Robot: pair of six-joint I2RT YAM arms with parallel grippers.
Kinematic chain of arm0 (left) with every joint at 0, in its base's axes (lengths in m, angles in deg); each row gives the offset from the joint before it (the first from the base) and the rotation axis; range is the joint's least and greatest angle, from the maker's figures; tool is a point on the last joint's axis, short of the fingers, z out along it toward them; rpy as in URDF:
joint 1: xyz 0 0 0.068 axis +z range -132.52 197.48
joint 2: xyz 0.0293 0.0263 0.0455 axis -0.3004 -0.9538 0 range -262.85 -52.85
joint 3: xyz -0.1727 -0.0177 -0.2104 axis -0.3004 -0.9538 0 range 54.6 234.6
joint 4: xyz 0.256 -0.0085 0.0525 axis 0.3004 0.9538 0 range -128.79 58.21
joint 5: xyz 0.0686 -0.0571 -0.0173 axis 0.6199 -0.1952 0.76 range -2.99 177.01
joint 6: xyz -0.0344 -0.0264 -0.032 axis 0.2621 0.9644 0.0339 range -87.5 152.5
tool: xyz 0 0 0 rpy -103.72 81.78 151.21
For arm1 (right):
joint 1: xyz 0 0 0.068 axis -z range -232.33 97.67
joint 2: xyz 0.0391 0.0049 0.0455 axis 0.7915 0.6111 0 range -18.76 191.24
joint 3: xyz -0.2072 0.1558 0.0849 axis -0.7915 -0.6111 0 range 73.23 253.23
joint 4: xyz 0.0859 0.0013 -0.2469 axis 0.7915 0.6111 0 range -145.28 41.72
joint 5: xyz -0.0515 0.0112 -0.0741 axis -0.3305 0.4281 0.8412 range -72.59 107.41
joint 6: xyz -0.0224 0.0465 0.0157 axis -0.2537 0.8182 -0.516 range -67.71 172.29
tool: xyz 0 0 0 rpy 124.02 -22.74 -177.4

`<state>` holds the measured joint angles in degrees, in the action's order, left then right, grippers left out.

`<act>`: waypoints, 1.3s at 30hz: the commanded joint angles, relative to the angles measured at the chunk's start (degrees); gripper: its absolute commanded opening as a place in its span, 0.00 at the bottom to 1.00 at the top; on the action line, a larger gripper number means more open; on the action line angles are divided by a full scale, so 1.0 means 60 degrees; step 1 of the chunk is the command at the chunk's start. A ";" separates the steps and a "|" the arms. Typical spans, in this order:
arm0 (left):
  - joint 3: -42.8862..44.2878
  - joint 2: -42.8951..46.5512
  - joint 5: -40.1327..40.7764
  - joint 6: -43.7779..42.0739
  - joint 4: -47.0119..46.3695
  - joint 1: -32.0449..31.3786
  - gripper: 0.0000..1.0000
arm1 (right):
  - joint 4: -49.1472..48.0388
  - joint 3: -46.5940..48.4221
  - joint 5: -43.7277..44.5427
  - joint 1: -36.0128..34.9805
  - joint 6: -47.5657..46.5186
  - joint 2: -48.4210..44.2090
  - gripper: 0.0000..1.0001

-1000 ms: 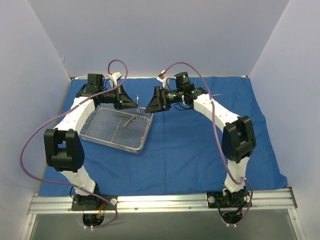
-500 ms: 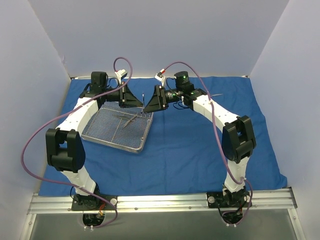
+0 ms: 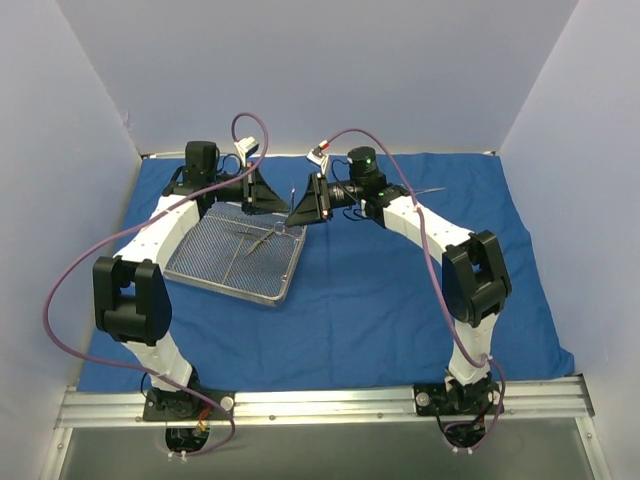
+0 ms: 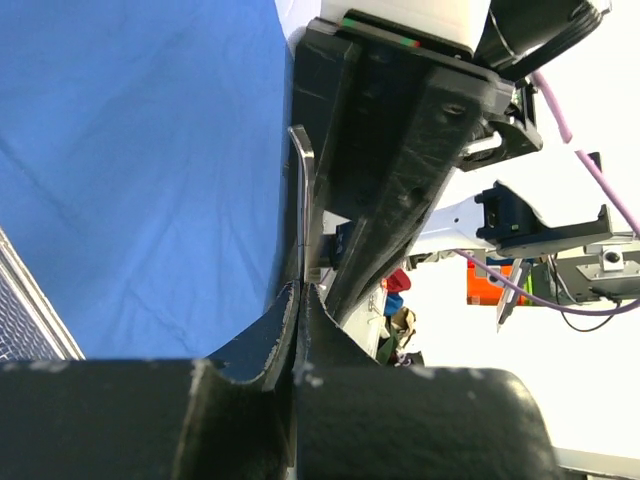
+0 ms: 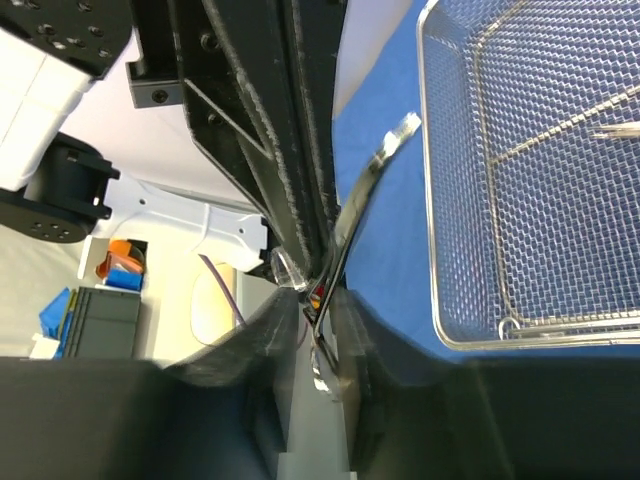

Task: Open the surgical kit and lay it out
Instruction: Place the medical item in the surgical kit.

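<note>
The royal-blue cloth lies spread over the table. On its back left stands the silver wire-mesh tray, with thin steel instruments lying in it. Just past the tray's far right corner, both grippers meet nose to nose on one thin steel instrument held upright in the air. My left gripper is shut on its lower end, seen in the left wrist view with the strip rising from the fingertips. My right gripper is closed round the same instrument, which runs between its fingers.
Another thin instrument lies on the cloth at the back right, behind the right arm. White walls enclose the table on three sides. The tray's rim sits close beside the right gripper. Purple cables loop above both arms.
The left gripper has carried the instrument up and right, off the tray, to the right gripper. The right gripper's jaws, open before, have closed on it.
</note>
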<state>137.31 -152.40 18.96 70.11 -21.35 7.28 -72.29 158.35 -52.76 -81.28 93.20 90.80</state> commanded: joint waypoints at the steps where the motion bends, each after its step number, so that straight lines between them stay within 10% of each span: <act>1: 0.0086 0.0112 -0.0275 0.0338 -0.0824 -0.0073 0.02 | -0.1321 -0.0051 -0.0477 -0.0039 0.0710 -0.0183 0.12; 2: 0.0100 0.0054 -0.0231 0.0426 -0.0854 -0.0073 0.09 | -0.1614 -0.0196 -0.0434 -0.0038 0.1132 -0.0227 0.00; 9: 0.0569 -0.0064 0.1100 -0.0668 0.1233 0.0394 0.83 | -0.2965 -0.1090 0.0034 0.0620 0.2396 -0.0535 0.00; 13: 0.0803 0.0286 0.3610 -0.1285 0.2657 0.1287 0.97 | -0.2571 -0.1603 0.0868 0.1293 0.2440 -0.0871 0.00; 20: 0.1801 0.0521 0.7794 -0.2883 0.5342 0.1494 0.97 | -0.0431 -0.3930 0.5100 0.3958 0.3374 -0.2567 0.00; 39: 0.1711 0.0346 0.7519 -0.3147 0.5619 0.1392 0.95 | -0.0563 -0.5573 0.7168 0.5863 0.2895 -0.1268 0.00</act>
<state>144.24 -151.11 63.72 52.90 10.71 15.65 -73.30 125.43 -12.06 -47.57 112.15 83.06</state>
